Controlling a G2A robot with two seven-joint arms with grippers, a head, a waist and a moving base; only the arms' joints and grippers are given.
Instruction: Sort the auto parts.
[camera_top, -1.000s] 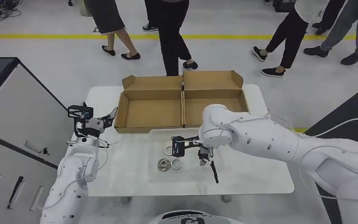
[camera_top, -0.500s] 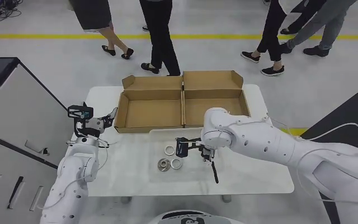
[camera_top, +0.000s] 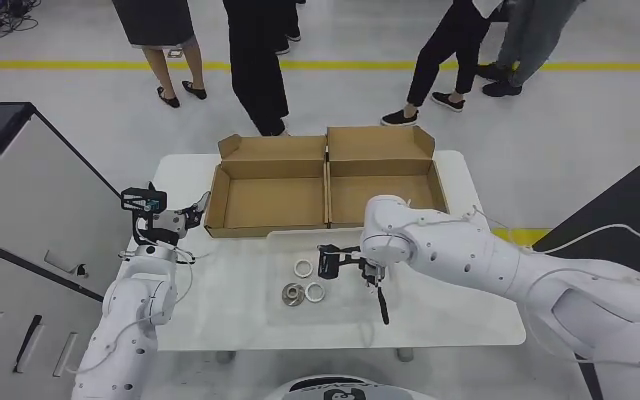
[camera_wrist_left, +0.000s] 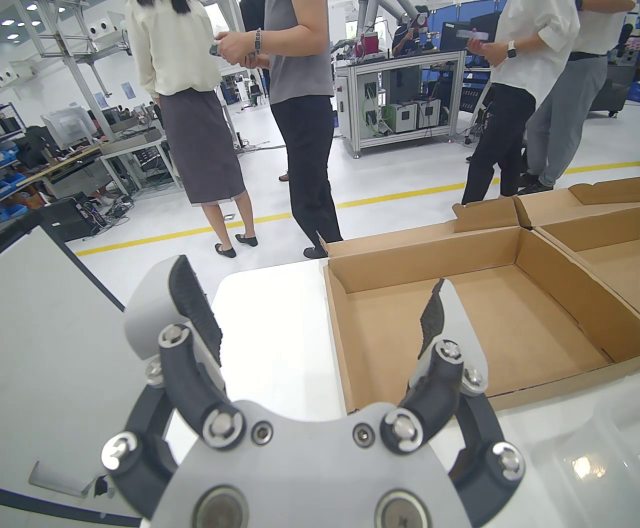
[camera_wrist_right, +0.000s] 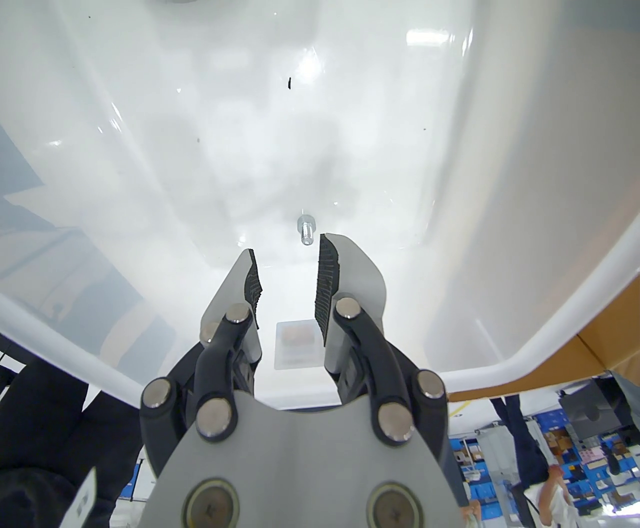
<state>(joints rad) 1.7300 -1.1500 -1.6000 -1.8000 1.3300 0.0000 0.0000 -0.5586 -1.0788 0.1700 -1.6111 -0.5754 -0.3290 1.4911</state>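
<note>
Hovering above a bolt (camera_wrist_right: 306, 228) in the tray (camera_wrist_right: 500, 200), the right gripper (camera_wrist_right: 289, 250), parted and empty, should lower and pinch.

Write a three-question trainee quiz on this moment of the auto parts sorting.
1. True or false: the right gripper is shut on the bolt.
2. What lies in the white tray? A) ring-shaped parts B) a screwdriver C) a cup
3. Fill in: the cardboard box nearest the left gripper is ___.
Key: 1 false, it is open, the bolt lies just beyond its fingertips; 2 A; 3 empty.
</note>
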